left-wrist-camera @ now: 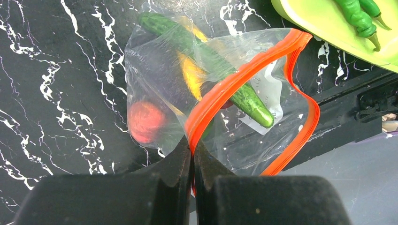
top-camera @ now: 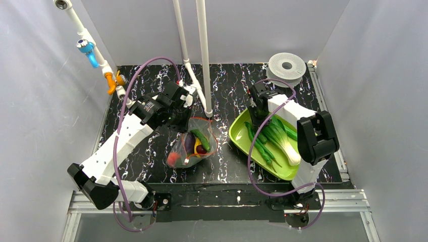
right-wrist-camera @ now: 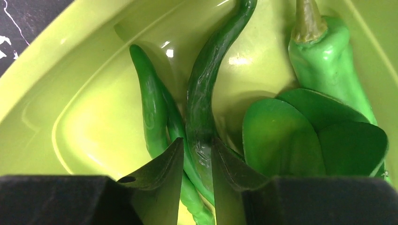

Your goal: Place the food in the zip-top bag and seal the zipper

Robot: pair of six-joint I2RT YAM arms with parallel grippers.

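The clear zip-top bag (top-camera: 193, 142) lies at mid-table with its mouth open. It holds a red tomato (left-wrist-camera: 146, 121), a yellow piece (left-wrist-camera: 192, 75), a dark eggplant (top-camera: 189, 143) and a green cucumber (left-wrist-camera: 248, 101). My left gripper (left-wrist-camera: 193, 147) is shut on the bag's red-orange zipper (left-wrist-camera: 225, 86) and holds that edge up; it sits at the bag's far side in the top view (top-camera: 185, 119). My right gripper (right-wrist-camera: 197, 154) is down in the lime-green tray (right-wrist-camera: 70, 93), its jaws part open on both sides of a long dark green pepper (right-wrist-camera: 206, 93).
The tray (top-camera: 237, 132) also holds a thin light green pepper (right-wrist-camera: 150, 108), a fat green pepper (right-wrist-camera: 324, 61) and bok choy (top-camera: 282, 138). A white spool (top-camera: 286, 65) stands at the back right. White pipes (top-camera: 204, 55) rise behind the bag.
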